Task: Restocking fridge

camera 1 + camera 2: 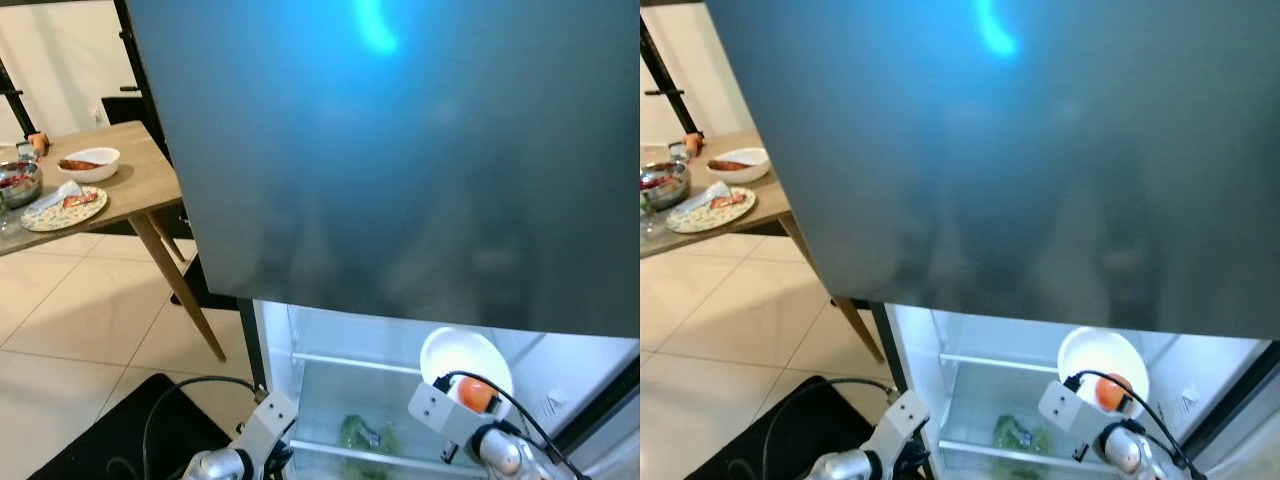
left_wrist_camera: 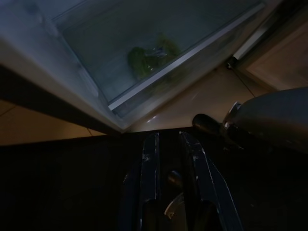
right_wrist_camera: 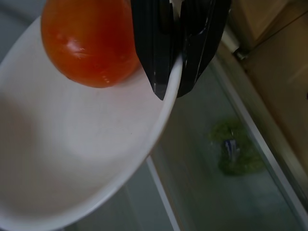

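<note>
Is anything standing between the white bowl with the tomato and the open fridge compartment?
Nothing visible does. The right gripper holds the bowl by its rim before the lit compartment; greens lie lower, under glass.

Left gripper (image 2: 169,144) low beside the open fridge

Its two black fingers (image 2: 150,163) lie close together, nearly parallel. At twelve o'clock, leafy greens (image 2: 149,55) sit behind the clear crisper drawer (image 2: 103,60); tiled floor (image 2: 192,103) lies between.

- Right hand (image 3: 174,72) is raised forward from the silver right arm (image 1: 500,450), its two black fingers (image 3: 149,48) pinched closed.
- Left hand (image 2: 171,159) hangs low on the left arm (image 1: 225,462), fingers nearly together.
</note>
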